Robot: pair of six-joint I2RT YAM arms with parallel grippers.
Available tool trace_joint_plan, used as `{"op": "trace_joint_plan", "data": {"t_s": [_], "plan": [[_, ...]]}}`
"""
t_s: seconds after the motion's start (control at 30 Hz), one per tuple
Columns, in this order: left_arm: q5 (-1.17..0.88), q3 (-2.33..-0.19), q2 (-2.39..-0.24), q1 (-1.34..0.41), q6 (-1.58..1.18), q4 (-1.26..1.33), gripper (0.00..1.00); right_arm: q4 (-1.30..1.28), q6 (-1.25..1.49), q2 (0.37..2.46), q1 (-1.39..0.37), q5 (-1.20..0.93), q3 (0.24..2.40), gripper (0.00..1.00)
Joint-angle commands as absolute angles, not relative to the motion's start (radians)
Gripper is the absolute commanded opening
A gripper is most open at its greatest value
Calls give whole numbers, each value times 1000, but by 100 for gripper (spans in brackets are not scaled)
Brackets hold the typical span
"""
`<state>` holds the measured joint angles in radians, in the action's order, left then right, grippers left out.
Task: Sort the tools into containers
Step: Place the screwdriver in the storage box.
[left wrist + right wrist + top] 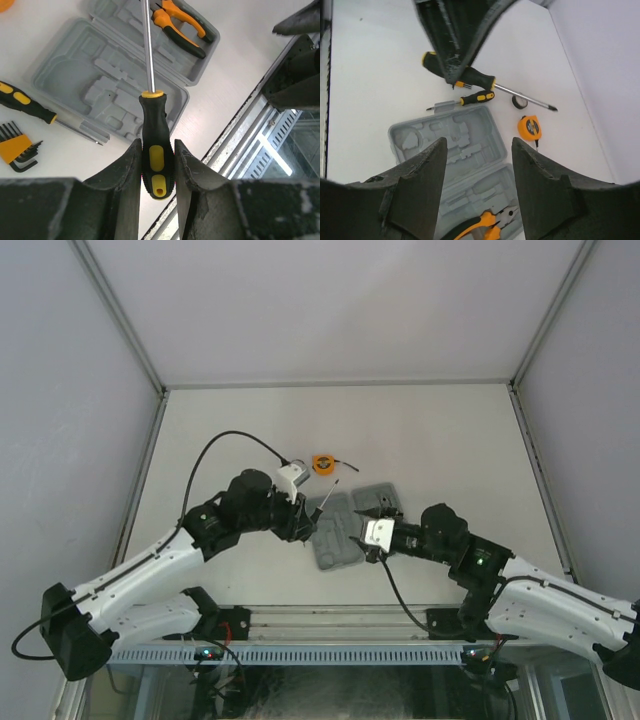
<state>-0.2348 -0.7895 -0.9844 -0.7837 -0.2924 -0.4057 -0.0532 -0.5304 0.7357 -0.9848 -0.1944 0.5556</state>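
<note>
Table: a plain white surface [430, 440] walled by pale panels, with both arms reaching in from the near edge.
Left gripper [157, 145]: clamped on the butt end of the larger screwdriver [152, 120], one finger on each side of the black-and-yellow handle. The shaft points out over the tool case [100, 85].
Loose tools: the smaller screwdriver [25, 102] and the hex-key set [17, 150] lie on the table beside the case. The black ring [520, 102] and the tape measure [322, 464] lie just beyond it.
Case: open flat, both grey halves showing moulded recesses. The pliers [180, 25] lie in one half and the other half holds nothing.
Right gripper [479, 150]: jaws spread with nothing between them, hovering above the case.
Risk, pivot: the hold sits far back on the handle, so the long shaft may swing in the jaws as it comes down and land across a rib, not in its slot.
Risk, case: the tip could catch a wall and shove the light case sideways, disturbing the pliers.
Risk, arms: both grippers work close together over the case, so a careless lowering could knock them together.
</note>
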Motion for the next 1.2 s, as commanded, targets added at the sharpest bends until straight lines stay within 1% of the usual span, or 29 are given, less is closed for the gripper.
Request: {"op": "trace_joint_plan", "data": {"t_s": [0.0, 0.13, 0.33, 0.47, 0.83, 1.17], "plan": [[-312, -882, -1020, -809, -242, -392, 0, -133, -831, 712, -1022, -309, 567, 53], [-322, -920, -1072, -856, -199, -440, 0, -220, -953, 721, -1040, -337, 597, 52], [-336, -946, -1101, -895, -181, -454, 0, -377, -1024, 761, -1046, -340, 678, 50], [-349, -958, -1114, -913, -167, -467, 0, -434, -1047, 786, -1048, -313, 703, 49], [-342, -1002, -1158, -953, -125, -529, 0, -479, -1067, 837, -1054, -318, 732, 48], [-348, -1036, -1203, -978, -83, -592, 0, -450, -1069, 875, -1064, -315, 748, 46]]}}
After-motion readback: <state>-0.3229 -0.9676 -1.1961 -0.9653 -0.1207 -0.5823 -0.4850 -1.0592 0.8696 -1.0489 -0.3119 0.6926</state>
